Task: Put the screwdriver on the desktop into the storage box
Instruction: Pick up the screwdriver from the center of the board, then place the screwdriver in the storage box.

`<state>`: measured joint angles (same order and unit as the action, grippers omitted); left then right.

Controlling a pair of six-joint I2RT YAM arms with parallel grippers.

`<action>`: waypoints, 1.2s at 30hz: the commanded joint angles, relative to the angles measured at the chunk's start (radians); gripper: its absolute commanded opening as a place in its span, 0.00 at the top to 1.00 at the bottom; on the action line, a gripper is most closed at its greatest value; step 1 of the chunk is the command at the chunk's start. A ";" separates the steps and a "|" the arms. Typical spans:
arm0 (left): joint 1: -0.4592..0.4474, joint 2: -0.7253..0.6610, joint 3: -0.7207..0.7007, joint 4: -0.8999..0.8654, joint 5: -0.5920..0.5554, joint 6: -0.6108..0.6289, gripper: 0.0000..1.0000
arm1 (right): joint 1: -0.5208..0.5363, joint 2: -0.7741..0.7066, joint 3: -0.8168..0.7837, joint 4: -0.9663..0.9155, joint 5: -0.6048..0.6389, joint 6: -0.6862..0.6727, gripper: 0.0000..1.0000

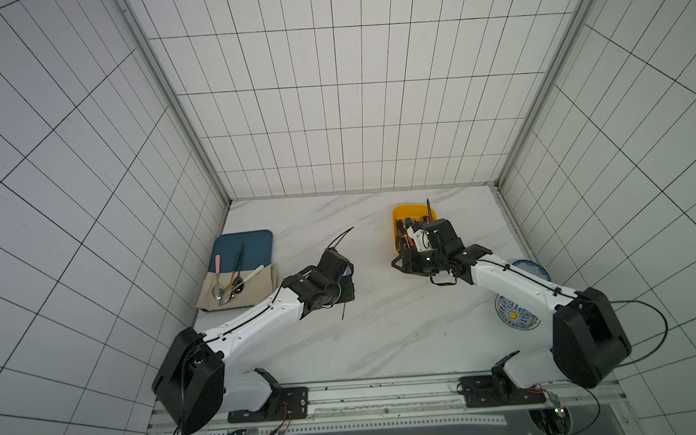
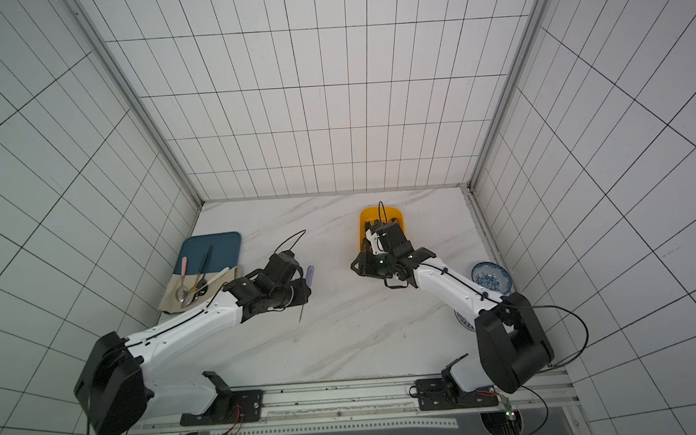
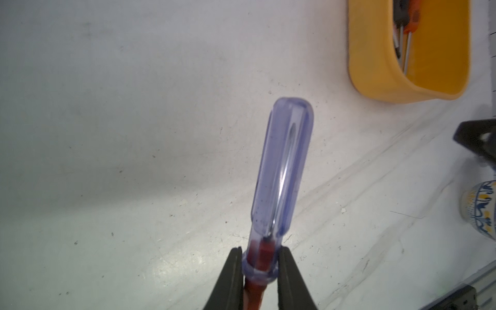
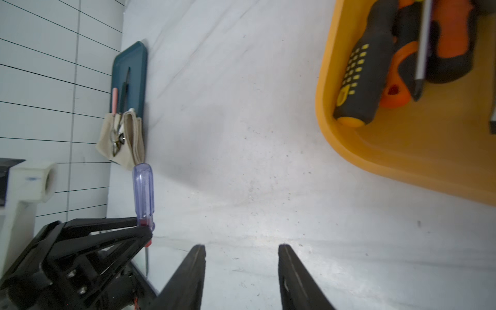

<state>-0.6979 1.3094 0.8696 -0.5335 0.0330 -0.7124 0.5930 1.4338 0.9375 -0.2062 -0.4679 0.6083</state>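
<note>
Above the desktop [image 1: 365, 329], left hand [image 3: 259, 255] clamps the screwdriver [image 3: 281, 166] (right hand [image 4: 241, 249] parted, empty).

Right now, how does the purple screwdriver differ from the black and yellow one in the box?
The purple screwdriver has a slim, see-through handle; the black-and-yellow screwdriver has a thick, opaque one. The purple screwdriver is clamped in the left gripper, outside the storage box; the black-and-yellow screwdriver lies inside it. Both are screwdrivers.
</note>
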 commanded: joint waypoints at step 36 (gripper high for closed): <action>0.005 -0.142 -0.066 0.329 0.300 -0.090 1.00 | 0.108 0.075 -0.039 0.536 -0.373 0.230 0.65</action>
<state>-0.6964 1.1809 0.8139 -0.2440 0.3073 -0.8047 0.6899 1.4982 0.8986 0.2817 -0.8120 0.8284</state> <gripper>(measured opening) 0.209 0.370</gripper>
